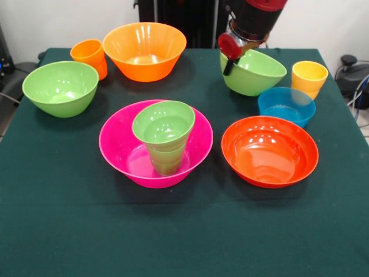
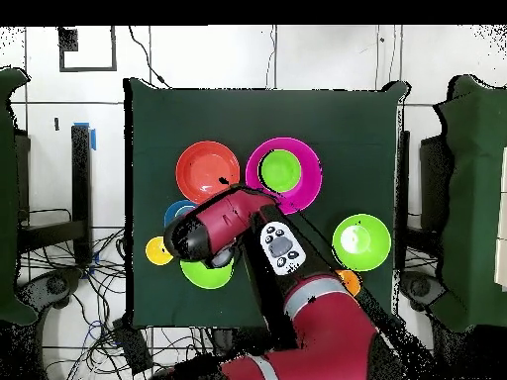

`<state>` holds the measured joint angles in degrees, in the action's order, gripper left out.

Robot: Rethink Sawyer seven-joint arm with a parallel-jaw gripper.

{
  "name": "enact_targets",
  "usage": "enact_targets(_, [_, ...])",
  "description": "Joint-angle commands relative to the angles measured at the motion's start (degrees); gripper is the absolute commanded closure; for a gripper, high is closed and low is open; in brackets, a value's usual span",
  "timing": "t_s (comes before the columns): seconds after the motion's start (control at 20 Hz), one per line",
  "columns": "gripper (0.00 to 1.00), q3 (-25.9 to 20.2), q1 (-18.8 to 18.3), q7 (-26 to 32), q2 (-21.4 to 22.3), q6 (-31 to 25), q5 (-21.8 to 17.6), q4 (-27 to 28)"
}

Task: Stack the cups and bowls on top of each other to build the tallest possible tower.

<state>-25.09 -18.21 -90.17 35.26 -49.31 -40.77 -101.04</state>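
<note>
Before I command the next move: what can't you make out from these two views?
- Gripper: front view shows it at the light green bowl, but not whether it grips the rim; overhead, the arm covers it.
- Orange bowl: hidden under the arm overhead.
- Orange cup: overhead, mostly covered.

Glossy plastic dishes on matt cloth

The pink bowl [image 1: 118, 151], red-orange bowl [image 1: 269, 151], orange bowl [image 1: 144, 51] and green bowls [image 1: 60, 88] look like smooth, shiny plastic catching highlights; the blue bowl [image 1: 286, 105] looks translucent. The dark green tablecloth [image 1: 57, 219] is matt, soft-looking fabric.
</note>
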Motion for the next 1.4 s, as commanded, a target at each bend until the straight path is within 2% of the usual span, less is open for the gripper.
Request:
enact_targets(0.05, [1.00, -2.5, -0.9, 9.2, 0.6, -6.1, 0.4, 1.0])
enact_targets(0.45, [1.00, -3.6, -2.3, 10.9, 4.2, -10.4, 2.1, -0.9])
enact_targets(0.85, [1.00, -6.9, -4.0, 12.6, 17.3, -14.0, 7.6, -4.5])
enact_targets(1.1, [1.00, -9.6, -5.7, 13.8, 25.3, -15.6, 13.0, -5.8])
enact_targets(1.4, [1.00, -11.1, -7.6, 13.1, 30.1, -18.6, 18.0, -5.2])
